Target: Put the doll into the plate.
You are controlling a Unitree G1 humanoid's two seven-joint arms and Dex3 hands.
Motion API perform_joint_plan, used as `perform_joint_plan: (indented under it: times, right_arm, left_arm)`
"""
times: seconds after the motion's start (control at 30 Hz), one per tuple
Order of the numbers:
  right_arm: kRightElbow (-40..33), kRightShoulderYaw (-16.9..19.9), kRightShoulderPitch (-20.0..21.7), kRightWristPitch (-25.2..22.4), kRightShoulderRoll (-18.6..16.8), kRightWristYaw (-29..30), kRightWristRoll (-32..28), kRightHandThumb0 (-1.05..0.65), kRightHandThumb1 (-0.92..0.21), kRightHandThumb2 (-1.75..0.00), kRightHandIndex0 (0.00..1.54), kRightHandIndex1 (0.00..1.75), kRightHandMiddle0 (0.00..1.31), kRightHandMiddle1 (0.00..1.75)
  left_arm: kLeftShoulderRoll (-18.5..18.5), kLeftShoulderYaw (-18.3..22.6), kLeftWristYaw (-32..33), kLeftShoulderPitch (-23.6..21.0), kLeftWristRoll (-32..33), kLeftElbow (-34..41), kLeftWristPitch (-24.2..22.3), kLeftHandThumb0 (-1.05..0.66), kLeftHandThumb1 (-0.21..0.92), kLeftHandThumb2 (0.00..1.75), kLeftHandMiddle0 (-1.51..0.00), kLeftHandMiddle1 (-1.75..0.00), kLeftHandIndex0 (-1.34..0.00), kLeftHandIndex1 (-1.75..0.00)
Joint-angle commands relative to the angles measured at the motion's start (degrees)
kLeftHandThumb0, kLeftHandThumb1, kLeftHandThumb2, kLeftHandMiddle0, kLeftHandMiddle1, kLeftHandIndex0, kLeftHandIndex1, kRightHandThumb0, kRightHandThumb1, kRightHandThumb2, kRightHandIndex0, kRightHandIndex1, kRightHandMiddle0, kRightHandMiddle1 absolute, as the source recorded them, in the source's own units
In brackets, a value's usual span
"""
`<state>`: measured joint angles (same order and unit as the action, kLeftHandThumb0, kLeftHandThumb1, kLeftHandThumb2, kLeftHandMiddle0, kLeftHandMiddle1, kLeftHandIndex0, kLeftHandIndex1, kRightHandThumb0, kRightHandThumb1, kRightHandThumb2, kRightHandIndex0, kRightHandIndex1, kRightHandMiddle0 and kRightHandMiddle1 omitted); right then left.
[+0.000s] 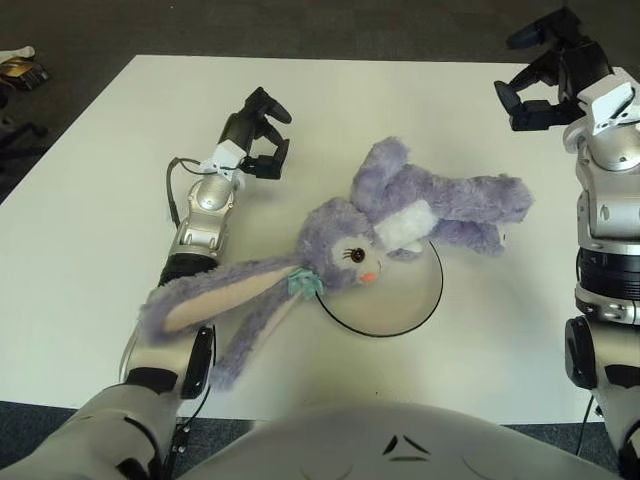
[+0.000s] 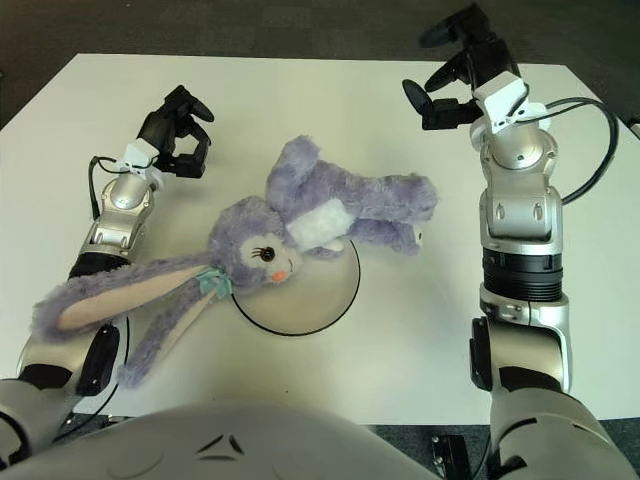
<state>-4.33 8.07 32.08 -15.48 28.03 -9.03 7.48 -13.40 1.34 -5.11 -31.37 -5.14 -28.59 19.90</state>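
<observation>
Torso shell fills the bottom edge of the frame and cuts off the near rim of the table (image 1: pixel 80 230). Just above it, the doll (image 1: pixel 400 215), a purple bunny, sprawls across the middle: long ears drape down to the lower left, one lying over the left forearm, so that part of the arm is hidden. Its head and chest cover the upper left part of the plate (image 1: pixel 405 300), while the legs stick out past the rim to the right, so it's only partly in there. The plate's far edge is hidden under the body. Further up, left hand (image 1: pixel 262 135) sits upper left of the doll, fingers curled in, gripping nothing. Right hand (image 2: pixel 455 75) is in the upper right, apart from the doll, fingers spread and empty.
</observation>
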Motion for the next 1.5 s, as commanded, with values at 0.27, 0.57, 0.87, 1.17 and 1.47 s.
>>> perform_joint_plan:
  times: [0.27, 0.57, 0.87, 1.17, 1.47]
  right_arm:
    - [4.1, 4.4, -1.4, 5.7, -5.5, 4.1, -5.4, 0.40, -0.52, -1.01, 0.48, 1.69, 0.07, 1.60]
    - [3.8, 4.8, -2.3, 4.1, -8.3, 6.8, -5.9, 0.02, -0.61, -0.96, 0.46, 1.67, 0.14, 1.74]
    - [1.0, 4.6, -4.5, 2.5, -12.4, 11.6, -5.0, 0.00, -0.64, -0.93, 0.32, 1.72, 0.23, 1.75]
    - [6.7, 5.1, -4.4, 8.1, -14.6, 15.5, -4.9, -0.01, -0.66, -0.82, 0.50, 1.48, 0.20, 1.75]
    - [16.0, 6.1, -5.0, 21.5, -15.8, 16.1, -6.6, -0.01, -0.57, -0.92, 0.56, 1.45, 0.26, 1.75]
  left_arm:
    - [2.3, 2.4, -0.2, -2.4, 4.8, -1.0, -2.6, -0.01, 0.37, 1.26, -0.46, -1.75, -0.44, -1.75]
    - [3.0, 3.4, -0.1, -3.6, 6.5, -3.0, -2.6, -0.01, 0.39, 1.24, -0.45, -1.75, -0.43, -1.75]
    - [3.8, 3.5, 1.8, -5.1, 5.8, -6.0, -1.5, -0.01, 0.42, 1.21, -0.43, -1.75, -0.41, -1.75]
    - [4.6, 3.4, 4.1, -6.0, 4.6, -8.3, 0.6, -0.01, 0.43, 1.20, -0.42, -1.75, -0.41, -1.75]
    - [5.6, 3.7, 6.3, -6.7, 4.2, -11.1, 2.7, -0.01, 0.41, 1.22, -0.43, -1.75, -0.42, -1.75]
